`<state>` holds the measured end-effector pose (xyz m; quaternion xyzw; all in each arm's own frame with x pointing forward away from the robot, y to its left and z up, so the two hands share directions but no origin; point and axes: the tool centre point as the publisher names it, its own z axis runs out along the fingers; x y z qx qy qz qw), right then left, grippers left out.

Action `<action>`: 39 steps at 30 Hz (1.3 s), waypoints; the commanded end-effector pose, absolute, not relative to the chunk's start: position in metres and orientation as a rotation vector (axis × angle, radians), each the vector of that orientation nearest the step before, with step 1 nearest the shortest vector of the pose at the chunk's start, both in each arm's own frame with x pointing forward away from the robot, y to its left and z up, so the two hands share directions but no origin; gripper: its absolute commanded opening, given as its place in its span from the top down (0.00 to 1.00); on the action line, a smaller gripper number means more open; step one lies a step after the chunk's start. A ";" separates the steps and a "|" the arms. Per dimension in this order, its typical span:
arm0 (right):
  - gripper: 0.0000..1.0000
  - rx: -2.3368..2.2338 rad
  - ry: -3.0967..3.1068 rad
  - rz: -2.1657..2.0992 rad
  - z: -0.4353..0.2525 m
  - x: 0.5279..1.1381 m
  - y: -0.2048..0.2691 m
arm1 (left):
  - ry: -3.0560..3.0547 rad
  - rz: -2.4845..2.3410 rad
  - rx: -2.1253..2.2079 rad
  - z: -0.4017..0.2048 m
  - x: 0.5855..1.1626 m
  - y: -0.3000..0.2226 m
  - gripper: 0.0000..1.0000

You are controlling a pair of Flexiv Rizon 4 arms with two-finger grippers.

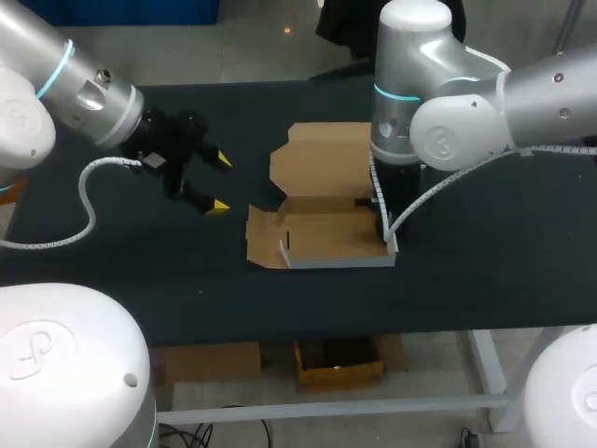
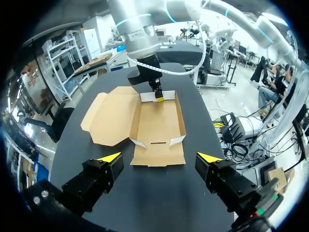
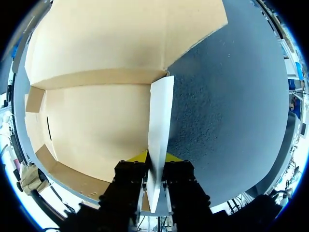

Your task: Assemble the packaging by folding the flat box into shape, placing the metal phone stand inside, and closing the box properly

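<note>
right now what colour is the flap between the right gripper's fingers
White, unlike the brown inside of the box; the flap shows best in the right wrist view.

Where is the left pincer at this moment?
In the head view the left pincer hangs open above the left part of the table, just left of the cardboard box and not touching it.

brown box (image 1: 322, 168) with white side wall (image 3: 159, 121), black table (image 1: 485, 252), yellow-tipped black left gripper (image 1: 219, 182)

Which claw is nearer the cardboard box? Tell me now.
Right. The right claw grips the box by its upright side wall. The left claw hangs open over the table, apart from the box, beyond its opposite end.
</note>
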<state>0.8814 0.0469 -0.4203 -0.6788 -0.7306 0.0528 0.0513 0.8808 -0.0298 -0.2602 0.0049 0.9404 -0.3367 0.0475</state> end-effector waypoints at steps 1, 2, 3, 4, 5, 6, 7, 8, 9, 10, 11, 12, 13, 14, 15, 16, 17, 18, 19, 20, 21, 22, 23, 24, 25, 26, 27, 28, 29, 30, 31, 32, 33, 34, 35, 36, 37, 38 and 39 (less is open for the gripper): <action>0.86 -2.071 -2.228 0.150 -0.419 0.877 0.046 | 2.872 -1.023 0.016 -0.259 0.881 -0.030 0.00; 0.85 -2.072 -2.228 0.148 -0.419 0.877 0.045 | 2.872 -1.023 0.016 -0.259 0.881 -0.030 0.00; 0.85 -2.075 -2.227 0.146 -0.418 0.876 0.045 | 2.872 -1.023 0.016 -0.259 0.881 -0.030 0.00; 0.85 -2.077 -2.226 0.144 -0.418 0.876 0.045 | 2.872 -1.023 0.016 -0.259 0.881 -0.030 0.00; 0.85 -2.091 -2.222 0.139 -0.417 0.875 0.044 | 2.872 -1.023 0.016 -0.259 0.881 -0.030 0.00; 0.86 -2.094 -2.222 0.135 -0.417 0.875 0.044 | 2.872 -1.023 0.016 -0.259 0.881 -0.030 0.00; 0.86 -2.097 -2.221 0.132 -0.416 0.875 0.044 | 2.872 -1.023 0.016 -0.259 0.881 -0.030 0.00; 0.86 -2.099 -2.221 0.131 -0.416 0.874 0.043 | 2.872 -1.023 0.016 -0.259 0.881 -0.030 0.00; 0.86 -2.101 -2.219 0.131 -0.416 0.874 0.043 | 2.872 -1.023 0.016 -0.259 0.881 -0.030 0.00; 0.86 -2.103 -2.218 0.130 -0.416 0.874 0.043 | 2.872 -1.023 0.016 -0.259 0.881 -0.030 0.00; 0.86 -2.103 -2.217 0.129 -0.415 0.874 0.042 | 2.872 -1.023 0.016 -0.259 0.881 -0.030 0.00; 0.85 -2.102 -2.217 0.129 -0.415 0.874 0.042 | 2.872 -1.023 0.016 -0.259 0.881 -0.030 0.00; 0.85 -2.102 -2.218 0.129 -0.415 0.874 0.042 | 2.872 -1.023 0.016 -0.259 0.881 -0.030 0.00; 0.85 -2.101 -2.218 0.130 -0.415 0.874 0.042 | 2.872 -1.023 0.016 -0.259 0.881 -0.030 0.00; 0.83 -2.099 -2.218 0.131 -0.415 0.874 0.042 | 2.872 -1.023 0.016 -0.259 0.881 -0.030 0.00; 0.82 -2.099 -2.217 0.133 -0.415 0.874 0.042 | 2.872 -1.023 0.016 -0.259 0.881 -0.030 0.00; 0.80 -2.094 -2.215 0.138 -0.415 0.874 0.042 | 2.872 -1.023 0.016 -0.259 0.881 -0.030 0.00; 0.78 -2.093 -2.215 0.139 -0.416 0.874 0.043 | 2.872 -1.023 0.016 -0.259 0.881 -0.030 0.00; 0.78 -2.093 -2.215 0.140 -0.416 0.873 0.043 | 2.872 -1.023 0.016 -0.259 0.881 -0.030 0.00; 0.79 -2.092 -2.215 0.140 -0.416 0.873 0.043 | 2.872 -1.023 0.016 -0.259 0.881 -0.030 0.00; 0.80 -2.092 -2.214 0.141 -0.416 0.873 0.043 | 2.872 -1.023 0.016 -0.259 0.881 -0.030 0.00; 0.80 -2.092 -2.212 0.141 -0.416 0.873 0.042 | 2.872 -1.023 0.016 -0.259 0.881 -0.030 0.00; 0.80 -2.092 -2.210 0.141 -0.416 0.873 0.042 | 2.872 -1.023 0.016 -0.259 0.881 -0.030 0.00; 0.80 -2.092 -2.206 0.144 -0.416 0.873 0.042 | 2.872 -1.023 0.016 -0.259 0.881 -0.030 0.00; 0.81 -2.092 -2.203 0.147 -0.416 0.873 0.042 | 2.872 -1.023 0.016 -0.259 0.881 -0.030 0.00; 0.82 -2.094 -2.193 0.151 -0.416 0.872 0.042 | 2.872 -1.023 0.016 -0.259 0.881 -0.030 0.00; 0.83 -2.095 -2.192 0.152 -0.415 0.872 0.042 | 2.872 -1.023 0.016 -0.259 0.881 -0.030 0.00; 0.83 -2.096 -2.184 0.158 -0.415 0.872 0.041 | 2.872 -1.023 0.016 -0.259 0.881 -0.030 0.00; 0.84 -2.098 -2.174 0.163 -0.415 0.872 0.041 | 2.872 -1.023 0.016 -0.259 0.881 -0.030 0.00; 0.84 -2.100 -2.169 0.166 -0.415 0.872 0.040 | 2.872 -1.023 0.016 -0.259 0.881 -0.030 0.00; 0.83 -2.105 -2.162 0.171 -0.415 0.872 0.040 | 2.872 -1.023 0.016 -0.259 0.881 -0.030 0.00; 0.84 -2.110 -2.158 0.177 -0.415 0.871 0.039 | 2.872 -1.023 0.016 -0.259 0.881 -0.030 0.00; 0.84 -2.114 -2.153 0.186 -0.415 0.871 0.039 | 2.872 -1.023 0.016 -0.259 0.881 -0.030 0.00; 0.84 -2.122 -2.149 0.194 -0.415 0.871 0.038 | 2.872 -1.023 0.016 -0.259 0.881 -0.030 0.00; 0.84 -2.125 -2.147 0.199 -0.415 0.871 0.038 | 2.872 -1.023 0.016 -0.259 0.881 -0.030 0.00; 0.84 -2.132 -2.138 0.210 -0.415 0.870 0.038 | 2.872 -1.023 0.016 -0.259 0.881 -0.030 0.00; 0.84 -2.141 -2.131 0.222 -0.414 0.870 0.037 | 2.872 -1.023 0.016 -0.259 0.881 -0.030 0.00; 0.83 -2.141 -2.131 0.222 -0.415 0.870 0.037 | 2.872 -1.023 0.016 -0.259 0.881 -0.030 0.00; 0.84 -2.143 -2.127 0.224 -0.414 0.869 0.037 | 2.872 -1.023 0.016 -0.259 0.881 -0.030 0.00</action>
